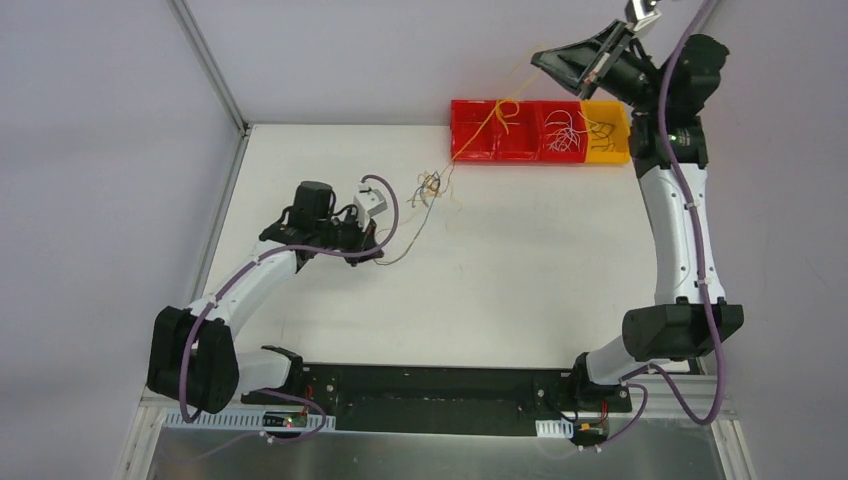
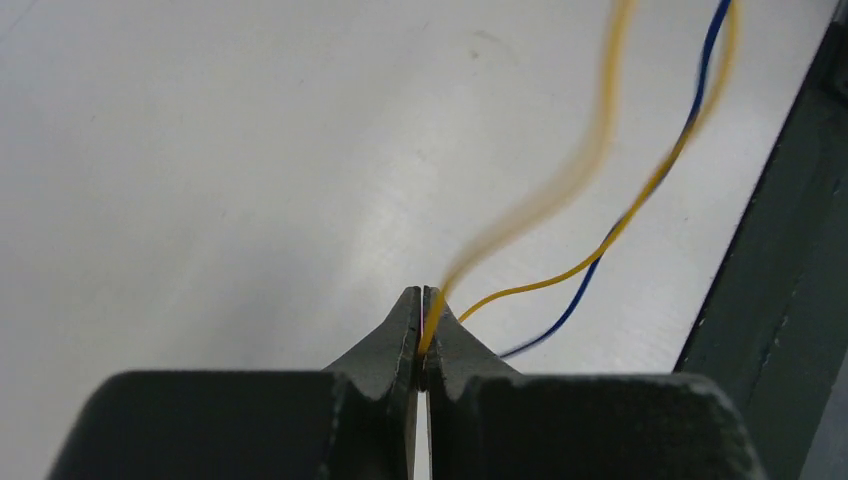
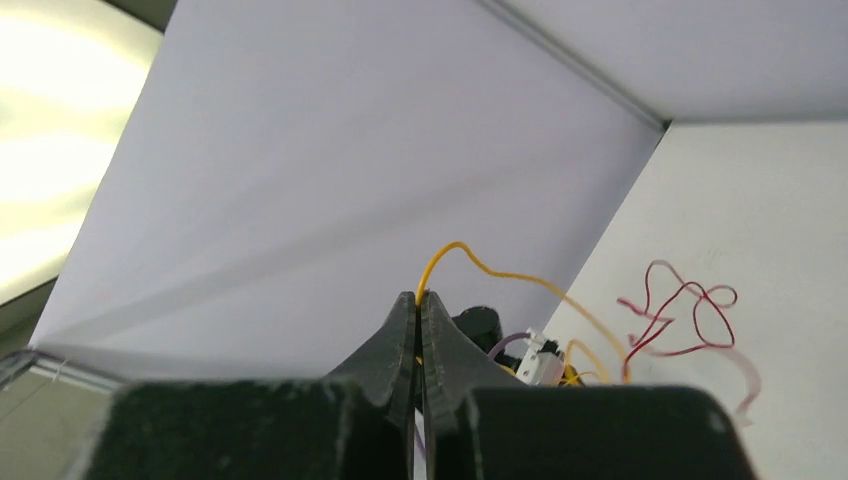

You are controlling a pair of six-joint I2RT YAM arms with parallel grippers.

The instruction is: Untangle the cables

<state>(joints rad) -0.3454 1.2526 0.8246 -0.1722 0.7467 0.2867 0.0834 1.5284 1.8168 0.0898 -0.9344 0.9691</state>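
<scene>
A small knot of thin cables (image 1: 432, 186) lies on the white table, left of a red tray. My left gripper (image 1: 373, 254) is low over the table, shut on a yellow cable (image 2: 560, 185); a blue strand (image 2: 590, 270) runs beside it. My right gripper (image 1: 540, 58) is raised high at the back, shut on an orange-yellow cable (image 3: 500, 272) that stretches taut from the knot up to it (image 1: 490, 120). A loose red cable (image 3: 690, 315) shows in the right wrist view.
A red tray (image 1: 475, 150) with compartments and an orange end section (image 1: 620, 150) stands at the table's back edge and holds loose strands. A metal post (image 1: 212, 65) rises at the back left corner. The dark frame edge (image 2: 780, 270) is at the table's front.
</scene>
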